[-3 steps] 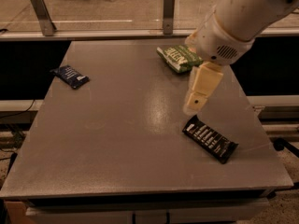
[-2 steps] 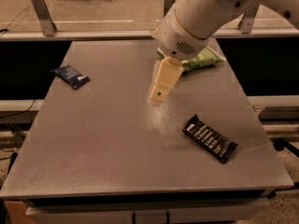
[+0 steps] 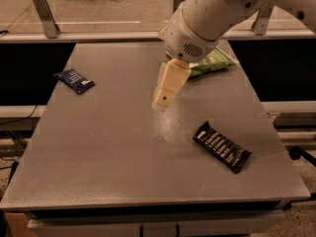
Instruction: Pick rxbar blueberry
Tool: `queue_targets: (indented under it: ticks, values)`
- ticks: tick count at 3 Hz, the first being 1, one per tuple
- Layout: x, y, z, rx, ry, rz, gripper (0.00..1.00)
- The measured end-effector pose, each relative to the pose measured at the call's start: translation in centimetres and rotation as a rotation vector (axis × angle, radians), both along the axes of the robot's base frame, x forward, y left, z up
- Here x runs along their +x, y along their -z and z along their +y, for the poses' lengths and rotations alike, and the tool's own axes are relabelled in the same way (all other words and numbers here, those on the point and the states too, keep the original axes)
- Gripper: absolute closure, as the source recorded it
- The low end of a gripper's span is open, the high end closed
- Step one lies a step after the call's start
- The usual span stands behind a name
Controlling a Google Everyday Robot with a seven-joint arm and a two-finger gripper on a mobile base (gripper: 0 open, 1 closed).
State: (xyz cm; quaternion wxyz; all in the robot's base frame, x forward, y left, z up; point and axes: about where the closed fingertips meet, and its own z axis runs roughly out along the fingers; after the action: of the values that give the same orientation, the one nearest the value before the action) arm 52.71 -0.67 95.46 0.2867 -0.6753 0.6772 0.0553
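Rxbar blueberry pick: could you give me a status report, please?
Tool over middle of table, well right of target. Rxbar blueberry flat near left edge, untouched. Path between clear; black bar and green bag lie further right.

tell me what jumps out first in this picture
The big white robot arm dominates, reaching in from the top right with its cream pincer above the middle of the grey table. A black bar with white lettering lies askew near the front right, and the small dark-blue rxbar blueberry sits alone at the far left. A green chip bag peeks out behind the arm.
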Motion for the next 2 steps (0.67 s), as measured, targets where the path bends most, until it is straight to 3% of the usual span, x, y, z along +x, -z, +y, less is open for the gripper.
queue_targets:
  ticks: [1, 2]
  values:
    - [2.2, 1.1, 3.6, 0.067, 0.001, -0.015, 0.00]
    - [6.0, 3.0, 9.6, 0.168, -0.006, -0.007, 0.00]
